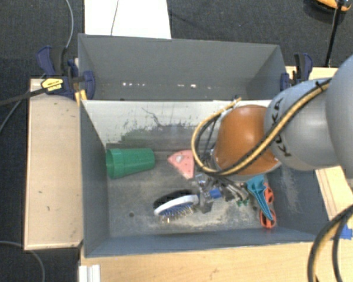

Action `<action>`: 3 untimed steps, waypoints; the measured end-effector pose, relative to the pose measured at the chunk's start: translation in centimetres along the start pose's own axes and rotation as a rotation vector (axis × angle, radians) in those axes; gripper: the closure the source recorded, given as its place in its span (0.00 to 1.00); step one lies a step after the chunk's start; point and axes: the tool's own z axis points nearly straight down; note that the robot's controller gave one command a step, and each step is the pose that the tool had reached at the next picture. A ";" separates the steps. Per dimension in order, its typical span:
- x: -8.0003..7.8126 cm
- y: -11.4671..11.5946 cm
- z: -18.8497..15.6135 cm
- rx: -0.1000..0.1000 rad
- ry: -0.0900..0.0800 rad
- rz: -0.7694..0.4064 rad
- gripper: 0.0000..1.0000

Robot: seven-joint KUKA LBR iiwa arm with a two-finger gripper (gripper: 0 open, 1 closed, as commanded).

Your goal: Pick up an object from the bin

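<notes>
My gripper (pixel 207 197) reaches down into the bin's front middle, just below the orange cover. Its tips stand at the right end of a black and white brush (pixel 175 205) with blue bristles, which lies along the bin floor. A pink wedge-shaped piece (pixel 181 162) lies just behind and left of the gripper. To the right of it lie a teal and orange tool (pixel 262 201) and a small dark green thing (pixel 241 200).
A green cup (pixel 129 161) lies on its side at the left of the bin floor. The arm and its orange cover hang over the right half of the bin, with cables looped around the cover.
</notes>
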 end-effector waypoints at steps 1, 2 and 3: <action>0.2 -0.1 -4.6 -0.002 0.007 -0.017 1.00; -0.1 -0.2 -6.6 0.000 -0.001 -0.020 1.00; -0.6 -2.2 -4.5 0.001 -0.008 0.026 1.00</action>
